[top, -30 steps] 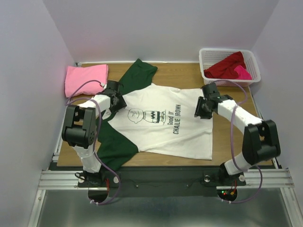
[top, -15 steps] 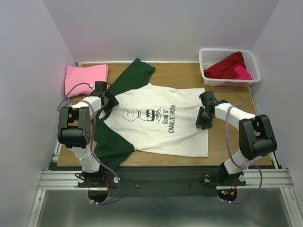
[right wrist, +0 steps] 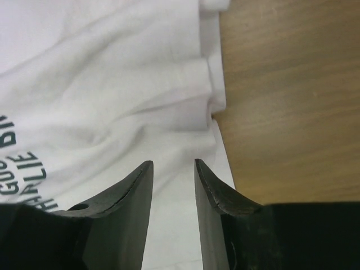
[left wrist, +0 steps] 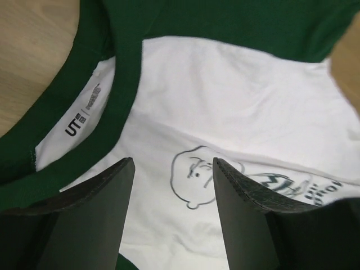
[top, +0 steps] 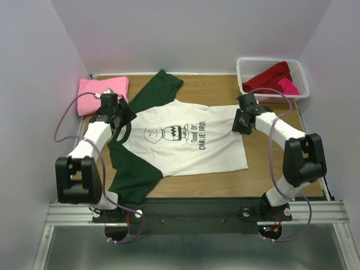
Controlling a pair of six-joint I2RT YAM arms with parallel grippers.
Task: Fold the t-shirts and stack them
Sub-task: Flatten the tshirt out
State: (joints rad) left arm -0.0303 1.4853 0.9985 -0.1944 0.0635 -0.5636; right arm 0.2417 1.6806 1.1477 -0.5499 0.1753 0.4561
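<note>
Cloth on wood-grain bench (top: 275, 157): white t-shirt (top: 185, 154) with dark green sleeves and a green ribbed neckband, spread front-up across the middle, neck toward the left arm, hem toward the right, one sleeve pointing to the far edge, the other trailing to the near edge. Soft matte knit, lightly creased, with small pleats bunched at the hem's far corner. On the chest, a black line drawing of a round-headed boy, and beside it block letters reading "Good Ol'" and "CHARLIE BRO", the last letters lost in a fold. Inside the neckband, a white label (left wrist: 76, 125) printed "UT" in dark letters, the smaller print beside it too blurred to read. Over the collar, left end effector (top: 121, 122), flat dark fingers spread wide, nothing pinched, white cloth showing in the gap. Over the far hem corner, right end effector (top: 241, 122), curved dark fingers only narrowly parted, cloth lying flat in the slit, not visibly clamped. At the far left corner, plain pink t-shirt (top: 101, 93), folded into a soft pad. At the far right corner, white plastic lattice basket (top: 247, 62), with dark red t-shirt (top: 269, 79) and magenta t-shirt (top: 288, 85) heaped inside.
</note>
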